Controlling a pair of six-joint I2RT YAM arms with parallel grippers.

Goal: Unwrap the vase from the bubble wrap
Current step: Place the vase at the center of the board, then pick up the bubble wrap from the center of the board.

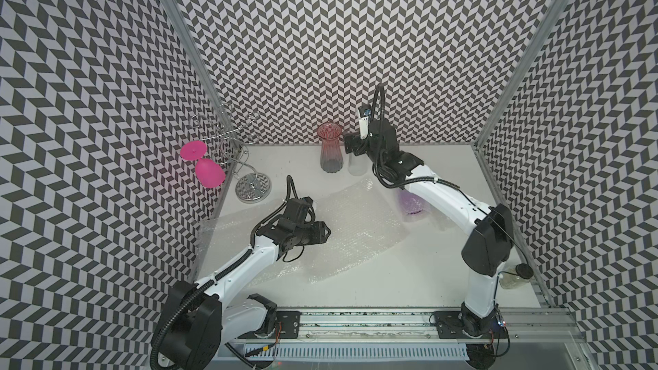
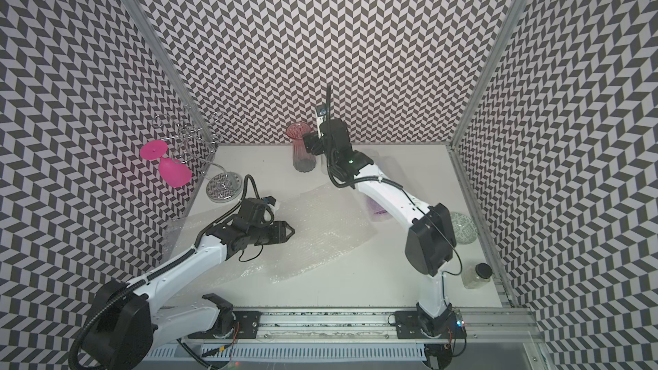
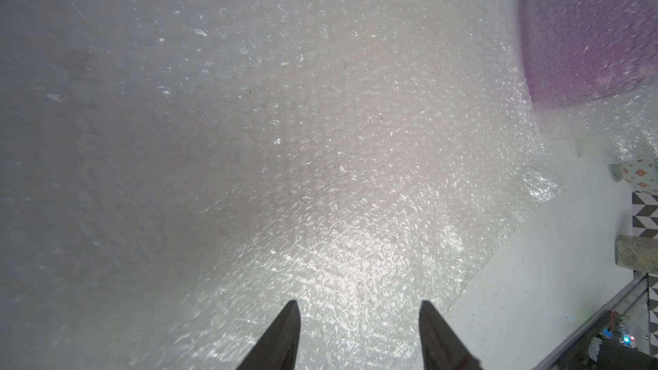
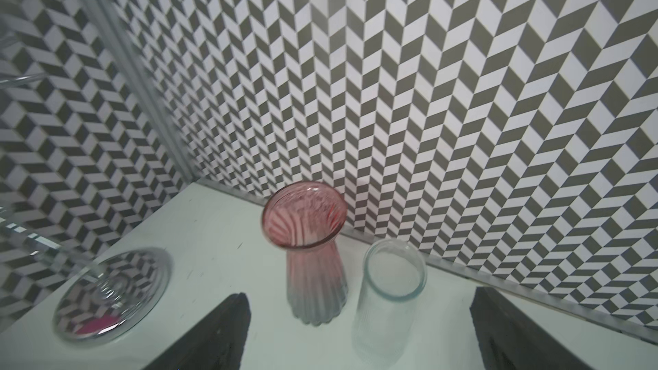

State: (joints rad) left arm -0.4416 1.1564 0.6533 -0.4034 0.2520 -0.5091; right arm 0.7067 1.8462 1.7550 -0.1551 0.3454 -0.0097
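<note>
Currently, the left gripper point(image 3: 359, 306) has its jaws partly spread, and the left wrist view shows nothing between them. It is poised over a flat sheet of bubble wrap point(image 1: 356, 222) that lies open on the surface point(image 1: 391, 279). Whether the fingertips touch the sheet cannot be told.

The right gripper point(image 4: 360, 291) has its jaws fully spread and is empty. It sits at the rear of the surface, facing a clear glass vase point(image 4: 388, 290) and a red ribbed vase point(image 4: 309, 250). Both vases stand upright, bare of wrap, just beside each other.

The wrapped vase point(image 1: 413, 204) is the purple one, visible through its covering of bubble wrap. It lies right of the flat sheet and is partly hidden beneath the right forearm.

Key relation, read in both top views:
- From the left gripper, the wrapped vase lies at about 2 o'clock, across the flat sheet and in line with the jaws.
- From the right gripper, it lies between 4 and 5 o'clock, behind the jaws.
- The forearm hides too much of the vase to tell how its long axis lies.

Judgement: the two grippers are about equally far from the vase, but only the left one faces it. The right arm must draw back and turn before its gripper can reach the wrap.
</note>
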